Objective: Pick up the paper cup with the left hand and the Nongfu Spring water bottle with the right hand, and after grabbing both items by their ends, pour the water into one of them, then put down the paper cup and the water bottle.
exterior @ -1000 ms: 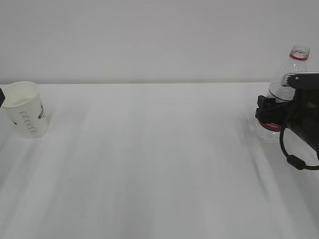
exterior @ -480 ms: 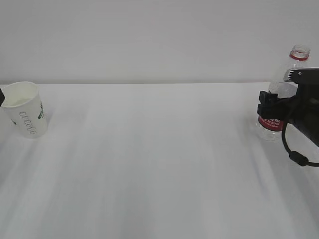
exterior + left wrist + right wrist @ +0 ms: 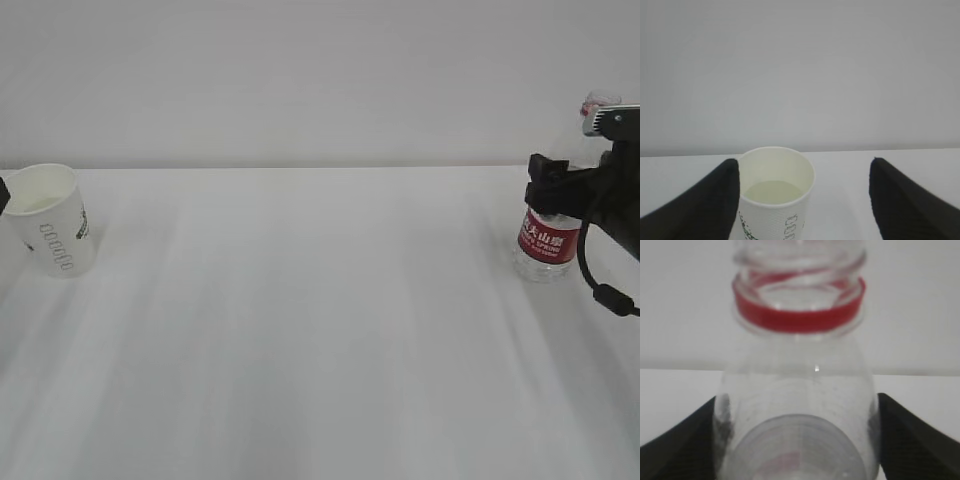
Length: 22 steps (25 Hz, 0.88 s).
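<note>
Left hand: I see my left hand [image 3: 802, 200] spread wide, fingers [image 3: 700, 200] either side of the paper cup [image 3: 774, 192]; one finger seems to touch the cup wall, the other stands well apart; nothing grasped.
Right hand: my right hand [image 3: 575, 195] brackets the Nongfu Spring water bottle [image 3: 546, 240] above its red label; in the right wrist view the fingers [image 3: 680, 440] flank the shoulder, almost against it; whether they press it, I cannot tell; I judge it not lifted.
Cup position: upright on the desk [image 3: 320, 330] at the far left edge of the exterior view.
Bottle position: upright on the desk at the far right, cap off, red neck ring showing.
Risks: the cup sits off-centre between my fingers; closing could shove or tip it; too hard a squeeze could crush the paper wall; the uncapped bottle could be knocked over and spill whatever it holds.
Cup contents: a pale flat surface low inside, possibly the water [image 3: 774, 192]; I cannot be sure.
Bottle contents: upper part looks empty; no clear water line visible.
</note>
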Tool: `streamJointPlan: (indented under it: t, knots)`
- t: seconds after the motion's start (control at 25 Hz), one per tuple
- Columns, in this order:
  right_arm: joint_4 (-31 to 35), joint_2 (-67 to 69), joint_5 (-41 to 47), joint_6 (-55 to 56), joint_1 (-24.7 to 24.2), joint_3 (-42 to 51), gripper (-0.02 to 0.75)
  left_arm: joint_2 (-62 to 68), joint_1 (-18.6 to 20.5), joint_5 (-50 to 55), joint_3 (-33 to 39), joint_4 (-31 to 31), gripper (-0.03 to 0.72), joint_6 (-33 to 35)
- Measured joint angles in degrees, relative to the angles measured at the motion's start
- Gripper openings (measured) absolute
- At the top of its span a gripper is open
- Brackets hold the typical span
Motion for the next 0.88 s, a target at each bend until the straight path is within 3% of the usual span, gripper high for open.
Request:
streamJointPlan:
  t: [0.88]
  knots:
    - [0.12,-10.2,5.82,-3.38,0.0,0.0,0.643,0.0,0.0,0.0,0.0,-0.1,0.587,0.0]
